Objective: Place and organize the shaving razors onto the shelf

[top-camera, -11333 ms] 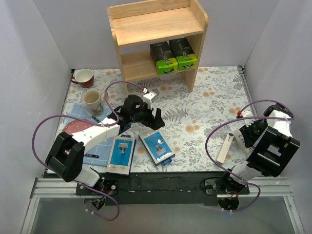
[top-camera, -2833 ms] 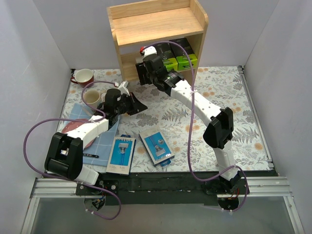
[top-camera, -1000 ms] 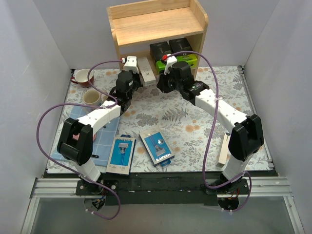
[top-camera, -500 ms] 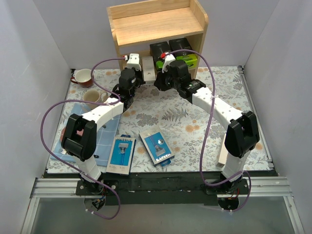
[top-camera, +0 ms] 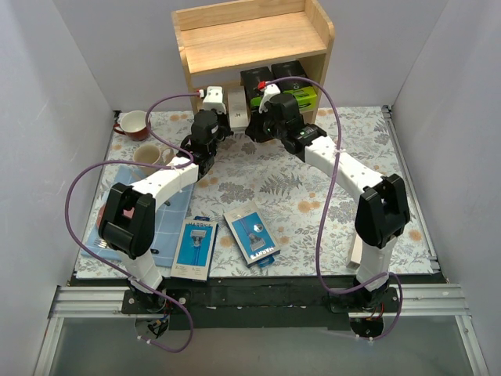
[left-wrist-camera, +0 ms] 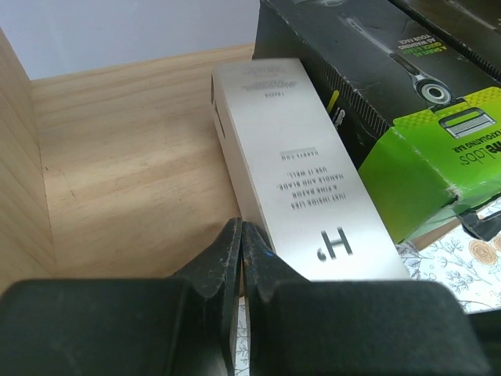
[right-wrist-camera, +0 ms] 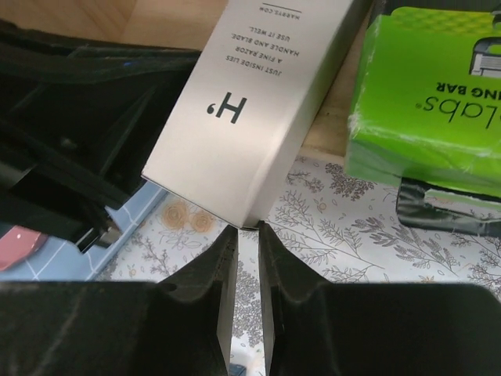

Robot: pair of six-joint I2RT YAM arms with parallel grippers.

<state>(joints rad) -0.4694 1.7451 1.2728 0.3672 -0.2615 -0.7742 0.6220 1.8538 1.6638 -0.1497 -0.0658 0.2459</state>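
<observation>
Left claw point(left-wrist-camera: 241, 229), with its fingers pressed together, is resting against the near left corner of a slim white box point(left-wrist-camera: 297, 172). That box is lying flat on the lower tier of the shelf point(left-wrist-camera: 117, 164), and its near end is projecting past the front edge. Right claw point(right-wrist-camera: 248, 229) is standing with its fingers slightly parted and pinching nothing, and its tips are meeting the other near corner of the same box. The slim white box is lying just beside the first black box with a lime-green end point(left-wrist-camera: 407, 117), and a second black box point(top-camera: 288, 72) is sitting to the right of that one on the same tier. One blue razor pack point(top-camera: 194, 248) and a second blue pack point(top-camera: 252, 236) are lying flat on the tabletop point(top-camera: 313, 188) near the arm bases. Another white box point(top-camera: 355, 251) is resting near the right front edge, partly hidden by the right arm.
</observation>
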